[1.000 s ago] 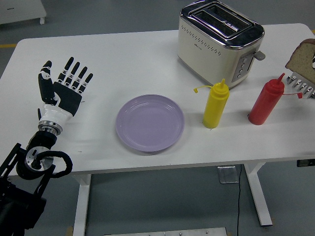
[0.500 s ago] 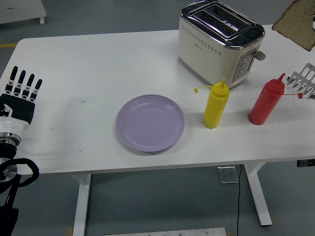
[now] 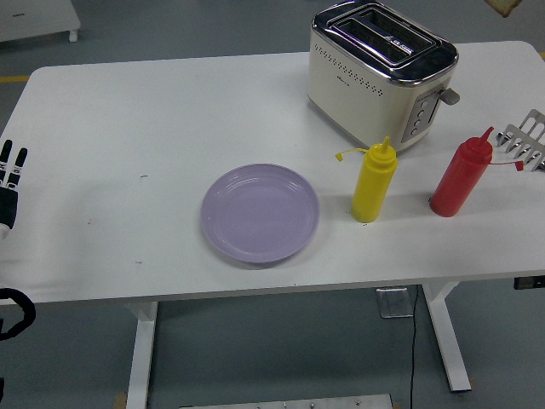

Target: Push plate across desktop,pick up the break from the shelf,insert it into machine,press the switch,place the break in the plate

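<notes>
A lilac plate lies flat near the table's front middle. The cream and chrome toaster stands at the back right, both slots showing nothing inside. Only a brown corner of the bread slice shows at the top right edge, high above the table; whatever holds it is out of frame. The metal bread shelf at the right edge carries no slice. My left hand is mostly cut off by the left edge, its straight fingers holding nothing. My right hand is out of view.
A yellow squeeze bottle and a red squeeze bottle stand in front of the toaster, right of the plate. The white table has its near edge just below the plate.
The bread slice rose from the shelf up and out past the top right edge. My left hand drew back leftward and down, now nearly off the table.
</notes>
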You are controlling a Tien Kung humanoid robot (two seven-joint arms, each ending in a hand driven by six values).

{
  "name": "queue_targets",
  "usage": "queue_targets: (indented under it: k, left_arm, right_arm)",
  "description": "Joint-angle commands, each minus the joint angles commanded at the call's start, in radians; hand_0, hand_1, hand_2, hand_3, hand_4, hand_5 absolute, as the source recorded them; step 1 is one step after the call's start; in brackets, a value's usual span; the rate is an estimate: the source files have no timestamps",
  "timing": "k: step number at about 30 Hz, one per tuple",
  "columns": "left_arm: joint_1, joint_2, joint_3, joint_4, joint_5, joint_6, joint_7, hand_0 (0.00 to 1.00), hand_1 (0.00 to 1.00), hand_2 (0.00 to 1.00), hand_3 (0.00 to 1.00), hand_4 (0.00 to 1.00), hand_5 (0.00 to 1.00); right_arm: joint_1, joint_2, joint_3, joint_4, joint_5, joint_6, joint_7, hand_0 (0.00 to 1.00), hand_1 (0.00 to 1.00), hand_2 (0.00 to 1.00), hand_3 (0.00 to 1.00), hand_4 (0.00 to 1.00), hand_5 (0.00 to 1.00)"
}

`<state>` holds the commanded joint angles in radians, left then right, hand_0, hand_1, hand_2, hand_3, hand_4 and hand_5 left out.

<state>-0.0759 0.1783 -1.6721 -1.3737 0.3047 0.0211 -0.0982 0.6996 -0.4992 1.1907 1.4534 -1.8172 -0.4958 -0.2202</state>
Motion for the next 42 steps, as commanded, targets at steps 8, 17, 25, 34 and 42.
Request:
queue_targets:
  k: [8, 17, 25, 34, 42]
  left_arm:
    - [0.025, 0.006, -0.029, -0.016, 0.001, 0.002, 0.0, 0.841, 0.887, 0.939, 0.799, 0.638, 0.998]
    - [0.026, 0.008, -0.025, -0.019, -0.005, 0.0, 0.0, 0.842, 0.887, 0.937, 0.799, 0.637, 0.998]
    - [0.027, 0.01, -0.027, -0.021, -0.005, 0.001, 0.0, 0.842, 0.887, 0.937, 0.799, 0.637, 0.998]
    - [0.024, 0.009, -0.02, -0.019, -0.007, 0.002, 0.0, 0.842, 0.886, 0.936, 0.799, 0.637, 0.998]
    - [0.023, 0.009, -0.016, -0.02, -0.007, 0.003, 0.001, 0.84, 0.886, 0.936, 0.798, 0.637, 0.998]
  right_arm:
    - [0.135, 0.027, -0.077, -0.08, 0.08, -0.011, -0.105, 0.289, 0.35, 0.438, 0.452, 0.273, 0.107]
    - [0.273, 0.119, -0.189, -0.228, 0.079, 0.031, -0.234, 0.287, 0.349, 0.436, 0.449, 0.245, 0.081]
    - [0.346, 0.195, -0.274, -0.326, 0.033, 0.047, -0.309, 0.287, 0.341, 0.436, 0.451, 0.24, 0.066]
    - [0.388, 0.261, -0.327, -0.392, -0.013, 0.05, -0.345, 0.286, 0.339, 0.438, 0.452, 0.226, 0.047]
    - [0.394, 0.304, -0.356, -0.436, -0.052, 0.045, -0.357, 0.286, 0.338, 0.438, 0.453, 0.227, 0.036]
